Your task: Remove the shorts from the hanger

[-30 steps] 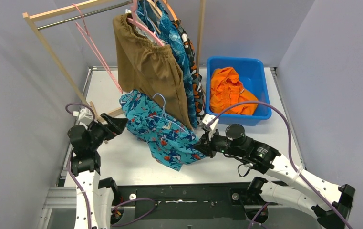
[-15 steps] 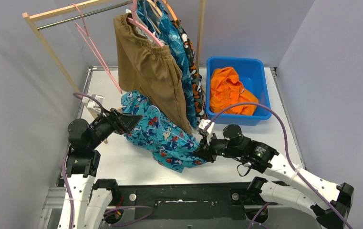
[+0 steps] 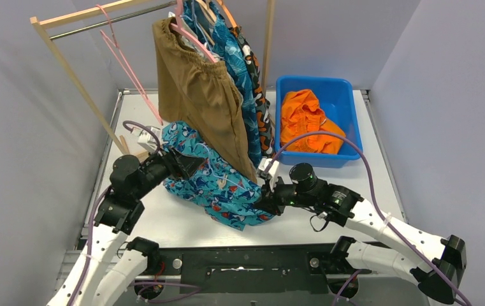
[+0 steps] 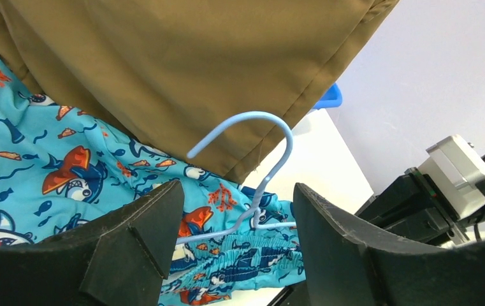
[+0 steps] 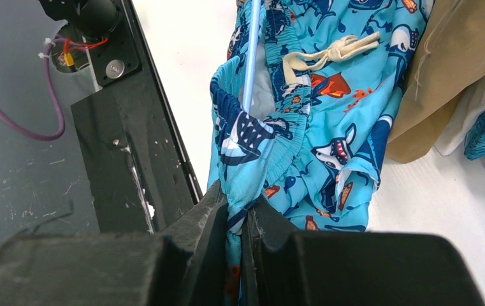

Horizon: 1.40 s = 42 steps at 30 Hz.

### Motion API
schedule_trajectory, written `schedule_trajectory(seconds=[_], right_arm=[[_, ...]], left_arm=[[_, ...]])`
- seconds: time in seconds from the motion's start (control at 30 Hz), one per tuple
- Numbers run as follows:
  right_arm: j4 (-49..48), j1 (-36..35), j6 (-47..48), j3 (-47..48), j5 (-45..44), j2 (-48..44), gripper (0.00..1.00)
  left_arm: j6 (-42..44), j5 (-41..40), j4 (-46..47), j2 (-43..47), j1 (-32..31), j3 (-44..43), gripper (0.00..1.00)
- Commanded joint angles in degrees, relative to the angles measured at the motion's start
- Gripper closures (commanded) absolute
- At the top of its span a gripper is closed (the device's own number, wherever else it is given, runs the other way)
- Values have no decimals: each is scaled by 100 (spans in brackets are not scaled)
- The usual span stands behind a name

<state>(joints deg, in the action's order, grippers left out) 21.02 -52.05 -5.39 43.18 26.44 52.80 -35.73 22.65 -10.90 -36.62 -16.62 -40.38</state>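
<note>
The right gripper [image 5: 238, 220] is closed firmly on the waistband of the teal shark-print shorts [image 3: 217, 185], which are at the near left of the tabletop [image 3: 163, 220], under the hanging brown shorts [image 3: 201, 89]. The left gripper [image 4: 236, 210] is open, with one jaw on each side of the blue hanger [image 4: 262, 124] hook.

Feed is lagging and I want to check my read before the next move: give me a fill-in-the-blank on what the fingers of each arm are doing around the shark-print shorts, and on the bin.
1. The right fingers are ___ on the waistband of the shark-print shorts.
2. The left fingers are ___, standing either side of the light blue hanger in the left wrist view.
3. The orange shorts lie inside the ___ bin.

Missing words: shut; open; blue.
</note>
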Motion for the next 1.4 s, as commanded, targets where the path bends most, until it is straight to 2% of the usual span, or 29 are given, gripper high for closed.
schedule_trajectory(seconds=[0.0, 0.13, 0.3, 0.47, 0.6, 0.73, 0.8, 0.9, 1.0, 1.1, 1.23, 1.37], right_arm=[[-564, 38, -56, 332, 116, -6, 100], [-601, 44, -73, 302, 137, -37, 100], [-587, 47, -83, 330, 66, -26, 100], [-511, 46, -60, 393, 48, 94, 100], [-368, 51, -71, 463, -19, 184, 100], [-482, 52, -61, 435, 47, 203, 99], [-480, 46, -69, 466, -94, 185, 97], [-461, 47, -198, 535, -900, 52, 96], [-372, 55, -623, 640, -2849, -157, 96], [-201, 71, -977, 814, -4124, -463, 97], [-781, 80, -1281, 587, -4705, -1455, 98], [-1561, 86, -1164, 389, -4627, -2506, 100]], left_arm=[[11, -1235, 458, -225, -722, 38, 39], [-17, -1900, 893, -324, -1334, 145, 42], [308, -2370, 734, -651, -1809, 0, 45], [338, -2593, 975, -509, -1849, 148, 60], [363, -2583, 1000, -518, -1850, 168, 75], [373, -2295, 891, -661, -1861, 29, 99], [365, -2173, 778, -691, -1858, -112, 100], [365, -1866, 660, -647, -1862, -477, 100], [360, -1331, 563, -630, -1917, -1017, 100], [297, -885, 425, -759, -2039, -1609, 100], [261, -481, 333, -1172, -2337, -2444, 100], [523, -466, 254, -1602, -2594, -3229, 100]])
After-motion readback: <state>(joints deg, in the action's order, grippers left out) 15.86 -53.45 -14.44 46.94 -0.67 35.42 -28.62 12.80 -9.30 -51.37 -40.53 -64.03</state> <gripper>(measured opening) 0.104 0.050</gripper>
